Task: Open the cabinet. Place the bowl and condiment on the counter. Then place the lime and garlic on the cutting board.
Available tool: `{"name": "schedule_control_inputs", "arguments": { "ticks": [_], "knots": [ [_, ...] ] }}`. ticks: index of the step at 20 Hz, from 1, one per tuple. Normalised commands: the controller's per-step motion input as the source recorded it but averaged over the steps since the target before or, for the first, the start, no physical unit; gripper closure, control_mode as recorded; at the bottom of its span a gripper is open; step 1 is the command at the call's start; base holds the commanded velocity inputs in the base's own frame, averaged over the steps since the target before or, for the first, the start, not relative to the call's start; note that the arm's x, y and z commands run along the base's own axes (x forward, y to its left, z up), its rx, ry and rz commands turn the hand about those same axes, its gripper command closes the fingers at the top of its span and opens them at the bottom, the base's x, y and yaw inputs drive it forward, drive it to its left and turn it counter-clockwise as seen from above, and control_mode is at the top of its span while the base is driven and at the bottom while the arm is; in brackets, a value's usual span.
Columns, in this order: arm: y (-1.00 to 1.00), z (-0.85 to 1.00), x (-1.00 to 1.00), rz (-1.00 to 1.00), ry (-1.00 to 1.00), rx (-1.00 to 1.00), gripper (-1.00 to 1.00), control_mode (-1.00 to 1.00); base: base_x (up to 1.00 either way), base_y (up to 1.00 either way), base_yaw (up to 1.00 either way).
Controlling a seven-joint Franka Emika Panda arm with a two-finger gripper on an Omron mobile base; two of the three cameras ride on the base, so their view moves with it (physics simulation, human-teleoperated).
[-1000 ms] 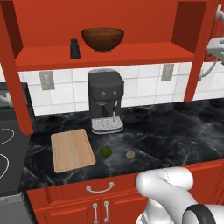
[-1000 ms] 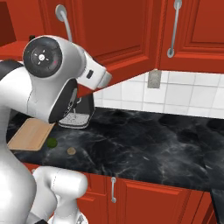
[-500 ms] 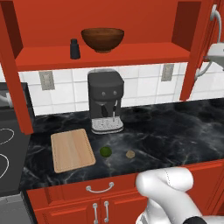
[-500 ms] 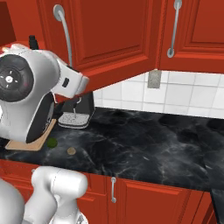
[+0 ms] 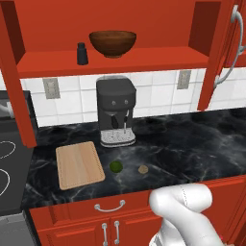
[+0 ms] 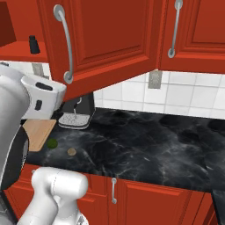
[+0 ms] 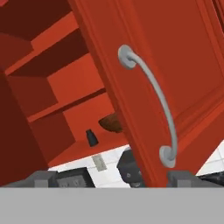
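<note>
The cabinet (image 5: 115, 21) stands open, and its right door (image 6: 110, 39) is swung out with the silver handle (image 7: 153, 109) facing my hand. On the shelf sit the brown bowl (image 5: 112, 43) and the small dark condiment (image 5: 82, 53); the hand view catches the condiment (image 7: 91, 138) and an edge of the bowl (image 7: 113, 124) behind the door. On the counter (image 5: 182, 149) lie the cutting board (image 5: 79, 164), the lime (image 5: 116, 166) and the garlic (image 5: 142, 169). My gripper (image 7: 113, 178) is open, a little way back from the handle, holding nothing.
A dark coffee machine (image 5: 115, 117) stands at the back of the counter under the shelf. A stove top (image 5: 6, 168) adjoins the counter on the left. The left door (image 5: 17, 72) hangs open beside it. Closed red doors (image 6: 193, 30) continue to the right.
The gripper has opened, let go of the door handle and drawn back. In the right base view the arm has swung left and lower. The door stays open.
</note>
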Motion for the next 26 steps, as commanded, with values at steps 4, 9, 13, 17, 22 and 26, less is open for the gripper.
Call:
{"name": "schedule_control_inputs", "arguments": {
  "ticks": [4, 9, 13, 17, 22, 26],
  "knots": [
    [0.99, -0.04, 0.21, -0.06, -0.01, -0.28, -1.00, -1.00, 0.00, 0.00, 0.00],
    [1.00, -0.23, 0.54, -0.13, 0.05, -0.40, -1.00, -1.00, 0.00, 0.00, 0.00],
    [0.97, -0.17, 0.52, -0.14, 0.05, -0.29, -1.00, -1.00, 0.00, 0.00, 0.00],
    [0.69, -0.06, 0.71, -0.06, 0.20, -0.27, -1.00, -1.00, 0.00, 0.00, 0.00],
    [0.12, 0.01, 0.56, -0.05, 0.21, -0.16, -1.00, -1.00, 0.00, 0.00, 0.00],
    [0.00, 0.03, 0.63, -0.03, 0.12, -0.14, -1.00, -1.00, 0.00, 0.00, 0.00]
  ]
}}
